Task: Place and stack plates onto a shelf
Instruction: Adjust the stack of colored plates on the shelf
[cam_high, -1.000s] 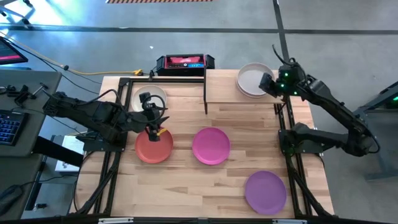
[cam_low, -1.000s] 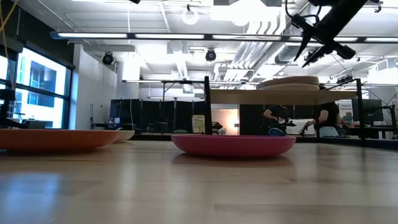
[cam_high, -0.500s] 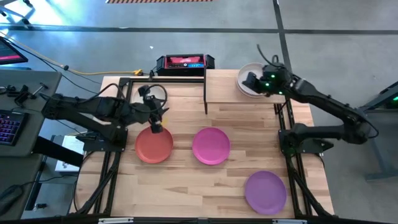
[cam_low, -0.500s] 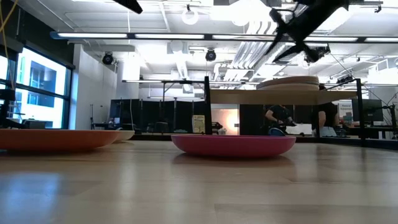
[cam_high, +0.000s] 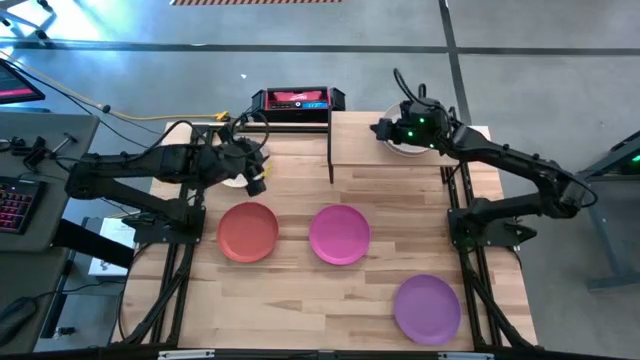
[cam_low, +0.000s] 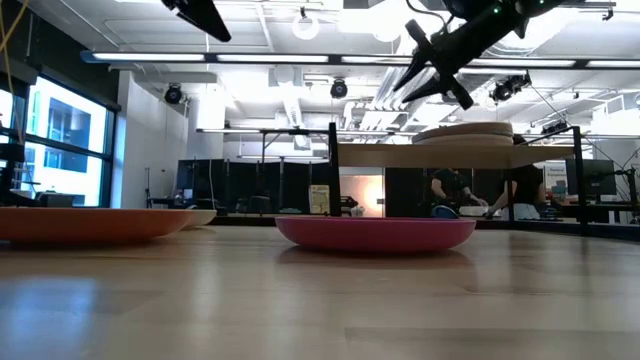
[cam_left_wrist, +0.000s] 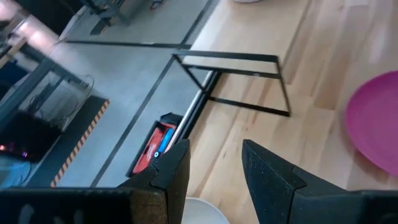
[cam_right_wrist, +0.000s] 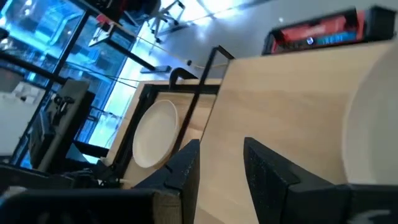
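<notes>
Three plates lie flat on the table: orange-red (cam_high: 248, 232), magenta (cam_high: 339, 234) and purple (cam_high: 427, 308). An off-white plate (cam_right_wrist: 155, 134) sits on the table at the far left, mostly hidden in the high view by my left gripper (cam_high: 258, 175), which hangs open above it. The shelf (cam_high: 360, 150) stands at the far edge. A low stack of plates (cam_low: 478, 132) rests on its right part. My right gripper (cam_high: 383, 130) hovers open over the shelf board, just left of that stack, holding nothing.
A red-and-black box (cam_high: 297, 100) lies on the floor beyond the far edge. The shelf's black posts (cam_left_wrist: 230, 81) stand between the off-white plate and the shelf board. Bare wood lies at the near left (cam_high: 290, 310). People show in the room behind (cam_low: 450, 190).
My left gripper has swung from above the orange-red plate's far rim toward the table's far edge, over the off-white plate. My right gripper has travelled from the right side of the shelf's stack toward the table's left, across the stack, rolling as it went. No plate has moved.
</notes>
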